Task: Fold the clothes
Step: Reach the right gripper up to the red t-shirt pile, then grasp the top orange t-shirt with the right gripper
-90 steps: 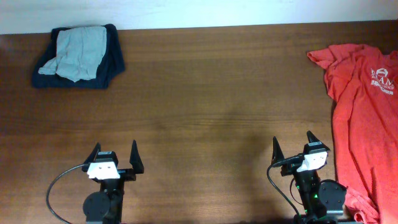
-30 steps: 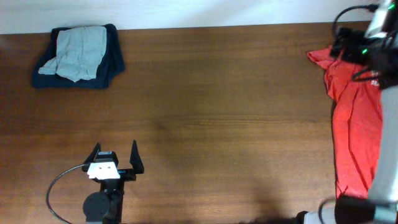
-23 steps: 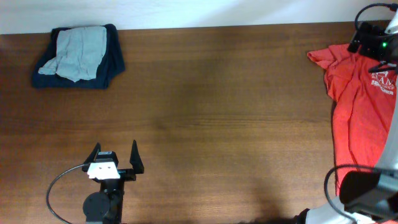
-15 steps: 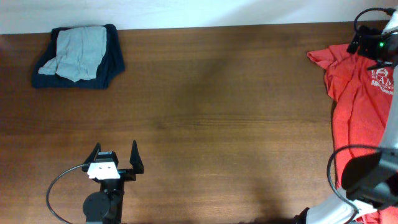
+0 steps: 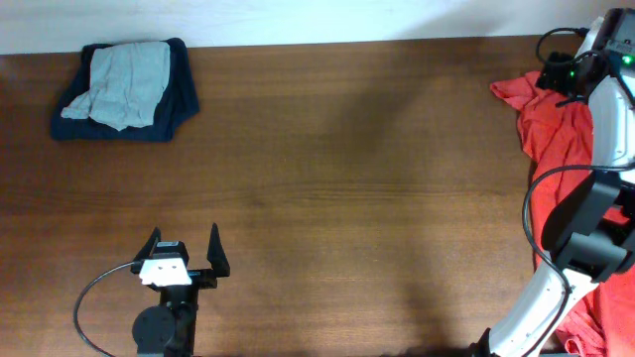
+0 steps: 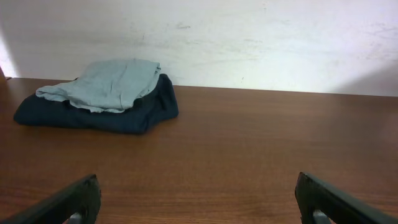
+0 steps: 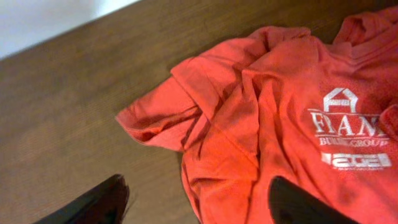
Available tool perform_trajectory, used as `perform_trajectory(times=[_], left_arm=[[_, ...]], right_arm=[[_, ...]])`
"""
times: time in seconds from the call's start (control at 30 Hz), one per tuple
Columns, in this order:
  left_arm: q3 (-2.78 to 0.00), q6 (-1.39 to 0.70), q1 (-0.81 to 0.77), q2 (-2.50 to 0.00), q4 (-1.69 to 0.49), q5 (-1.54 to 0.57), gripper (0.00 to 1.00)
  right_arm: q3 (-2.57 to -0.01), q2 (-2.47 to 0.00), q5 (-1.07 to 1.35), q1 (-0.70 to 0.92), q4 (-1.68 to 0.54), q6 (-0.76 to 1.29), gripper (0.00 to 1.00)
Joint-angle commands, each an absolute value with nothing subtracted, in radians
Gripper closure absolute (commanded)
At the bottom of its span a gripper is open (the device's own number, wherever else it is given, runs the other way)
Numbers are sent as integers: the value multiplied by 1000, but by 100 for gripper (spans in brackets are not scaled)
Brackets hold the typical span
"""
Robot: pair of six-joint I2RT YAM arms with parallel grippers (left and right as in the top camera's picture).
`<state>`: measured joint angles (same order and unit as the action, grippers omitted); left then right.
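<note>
Orange-red cotton, that's my T-shirt (image 7: pixel 261 124), lying rumpled at the far right corner of the table (image 5: pixel 347 178) and running down along its right edge, part of it hanging over. On the right wrist camera I can read white print on the chest: a small house-shaped logo, then big letters "FRAM", then a finer line ending in "GROUP". Below that sits a block I can't make out. One sleeve pokes out flat toward the bare wood, with soft creases fanning from it.

From overhead none of that lettering shows; the right arm (image 5: pixel 605 119) covers it.

My right gripper (image 7: pixel 198 186) hovers over the sleeve area, its dark fingers spread well apart, nothing pinched between them. Whether they touch cloth, I can't tell.

Over at the near edge, left side, the left gripper (image 5: pixel 182 248) stands at full spread and empty.

At the far left corner, a navy garment (image 5: pixel 169 104) lies folded with a pale grey garment (image 5: pixel 124 74) on top. The left wrist view shows that stack against a white wall (image 6: pixel 249 37).
</note>
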<state>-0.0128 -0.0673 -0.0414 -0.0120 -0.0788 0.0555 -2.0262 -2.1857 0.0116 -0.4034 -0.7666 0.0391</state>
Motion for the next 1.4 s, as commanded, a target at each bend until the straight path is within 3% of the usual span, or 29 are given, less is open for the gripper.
perform_trajectory(times=[0.0,0.2,0.6,0.7,0.87,0.97,1.17,1.27,1.37], left_arm=[[-9,-51,-35,-6,-80,47,1],[-9,-51,-35,-6,-80,47,1],[-9,-51,-35,-6,-80,47,1],[-9,-51,-35,-6,-80,47,1],[-9,-51,-35,-6,-80,47,1],[-9,-51,-35,-6,-80,47,1],[-9,-51,-35,-6,-80,47,1],[-9,-51,-35,-6,-80,47,1],[-9,-51,-35,-6,-80,47,1]], right_arm=[[-2040,-2218,-12,-405,-746,38,30],[-2040,-2306,-17,-405,-728,38,39],[-2040,-2425,-43,-405,-680,88,42],[-2040,-2427,-60,-405,-686,90,51],[-2041,-2426,-64,-405,-694,91,88],[-2041,-2425,-65,-405,-702,91,96],[-2045,-2376,-65,-406,-719,134,92],[-2050,-2338,-65,-408,-762,169,62],[-2050,-2327,-64,-409,-808,244,59]])
